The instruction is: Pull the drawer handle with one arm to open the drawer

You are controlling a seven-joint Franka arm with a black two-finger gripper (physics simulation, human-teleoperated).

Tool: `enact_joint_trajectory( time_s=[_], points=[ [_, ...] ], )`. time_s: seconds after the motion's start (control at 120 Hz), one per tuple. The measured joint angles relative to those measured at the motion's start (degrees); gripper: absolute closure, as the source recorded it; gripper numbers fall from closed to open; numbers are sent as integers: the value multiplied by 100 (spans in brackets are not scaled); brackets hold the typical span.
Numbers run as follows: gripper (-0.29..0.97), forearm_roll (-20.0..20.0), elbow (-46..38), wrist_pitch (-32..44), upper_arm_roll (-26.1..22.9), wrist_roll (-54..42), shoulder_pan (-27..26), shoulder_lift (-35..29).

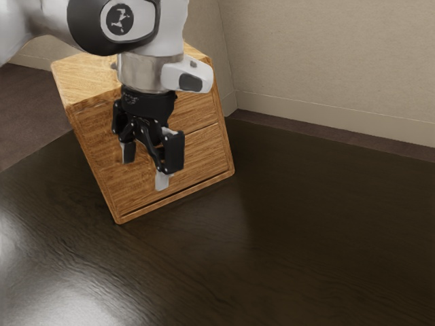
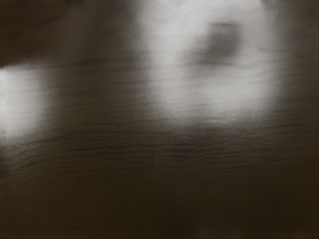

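the gripper hangs open, holding nothing, in front of the wooden drawer cabinet.

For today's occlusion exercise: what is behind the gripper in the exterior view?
The wooden drawer cabinet, its front partly showing. The gripper covers the front's middle, so any handle there cannot be seen.

Dim, white glare on dark table, light perhaps overhead
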State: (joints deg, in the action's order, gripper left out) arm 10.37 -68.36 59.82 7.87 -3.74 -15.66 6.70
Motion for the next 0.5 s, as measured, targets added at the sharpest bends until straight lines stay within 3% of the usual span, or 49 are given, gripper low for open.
enact_joint_trajectory(
  time_s=[0.092, 0.208, 0.342, 0.5],
  points=[
    [0, 119, -110, 1144, 10, -98, 55, 103],
    [0, 360, -223, 2022, -23, -243, 35, 205],
    [0, 351, -435, 2504, 14, -503, 100, 139],
    [0, 758, -1013, 2752, -53, -798, -50, -390]
  ],
)
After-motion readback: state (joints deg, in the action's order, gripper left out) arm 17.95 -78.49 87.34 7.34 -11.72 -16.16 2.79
